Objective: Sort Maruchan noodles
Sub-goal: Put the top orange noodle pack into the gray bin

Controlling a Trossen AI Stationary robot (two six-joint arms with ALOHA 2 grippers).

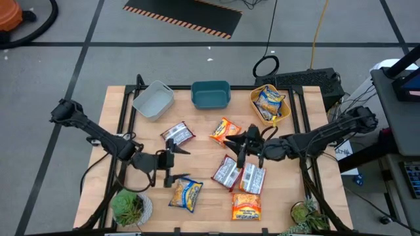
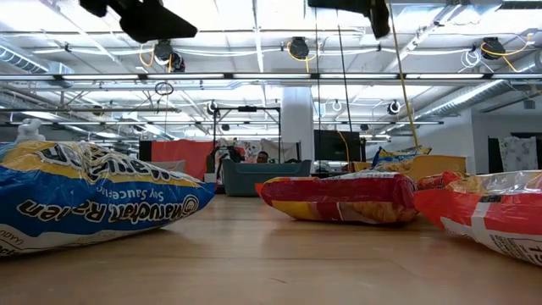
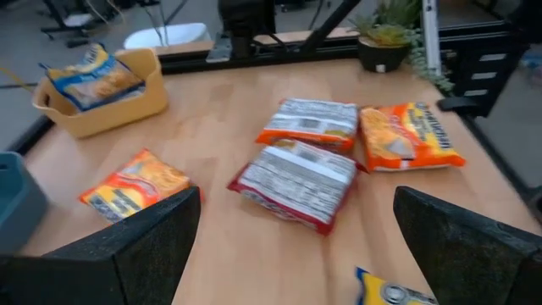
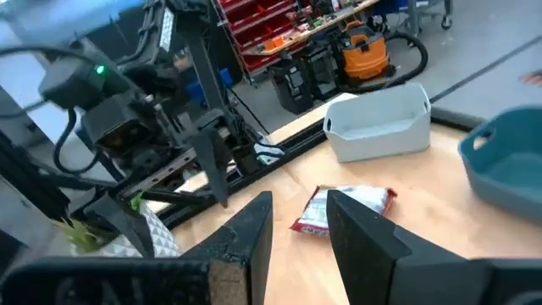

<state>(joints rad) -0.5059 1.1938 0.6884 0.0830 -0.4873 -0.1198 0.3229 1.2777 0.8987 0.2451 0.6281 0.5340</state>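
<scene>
Along the bench's [image 1: 115, 105] far edge stand a grey tub [image 1: 153, 99], a teal tub [image 1: 210, 94] and, toward the far right corner, a yellow tub [image 1: 270, 105] with a yellow-blue packet [image 1: 270, 101] inside. A potted plant [image 1: 130, 207] sits at the near left corner, another plant [image 1: 308, 215] at the near right.

On the open wood lie a silver-red packet [image 1: 177, 134] left of centre, an orange packet [image 1: 224, 129] at the middle, two silver packets [image 1: 227, 173] [image 1: 252, 178] side by side nearer the front, an orange one [image 1: 246, 206] at the near edge, and a yellow-blue one [image 1: 186, 194] near the front left.

The low view shows a whole packet in the middle and others cut off at both sides.

The left gripper [image 1: 169, 159] hangs over the left middle, fingers spread wide, holding nothing. The right gripper [image 1: 239, 145] hangs at centre beside the orange packet, its fingers nearly together with a slim gap, empty.
</scene>
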